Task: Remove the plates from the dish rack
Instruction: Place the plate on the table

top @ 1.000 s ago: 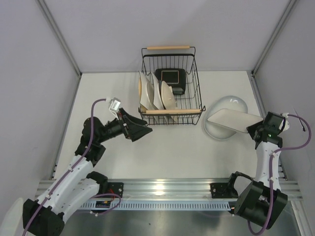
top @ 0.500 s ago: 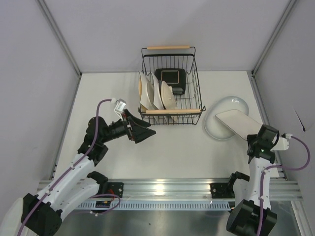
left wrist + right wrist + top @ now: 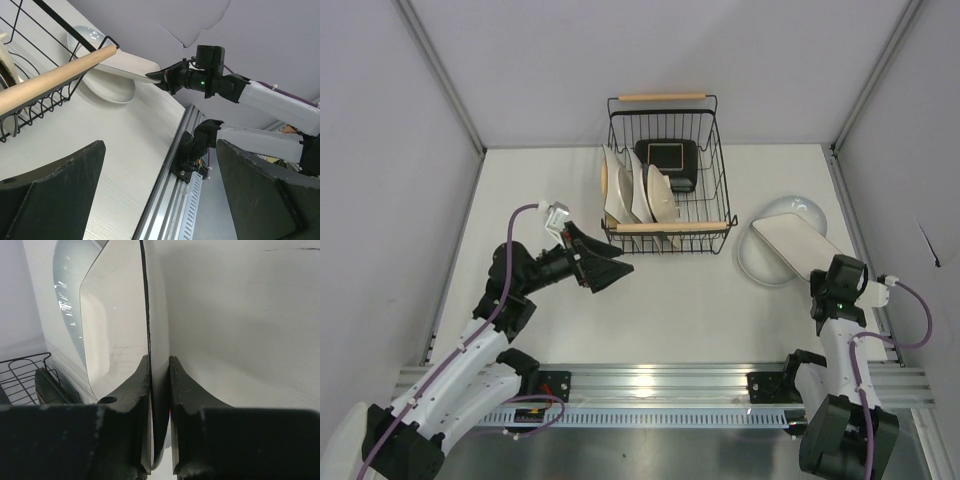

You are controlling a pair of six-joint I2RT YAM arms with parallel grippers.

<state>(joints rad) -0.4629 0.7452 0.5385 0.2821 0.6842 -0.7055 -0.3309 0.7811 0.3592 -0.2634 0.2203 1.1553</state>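
The white square plate [image 3: 788,244] is pinched at its near edge by the right tool [image 3: 159,362] and held tilted over a white round plate [image 3: 790,207] lying on the table [image 3: 680,300] at the right. Other plates [image 3: 638,188] are stood on edge in the dish rack [image 3: 722,190] at the far centre. The left tool [image 3: 616,267] is spread wide near the rack's near left corner.

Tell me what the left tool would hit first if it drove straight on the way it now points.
Probably the right arm or the wall beyond it: the open left tool aims about level, past the near side of the black wire dish rack. Depth is unclear.
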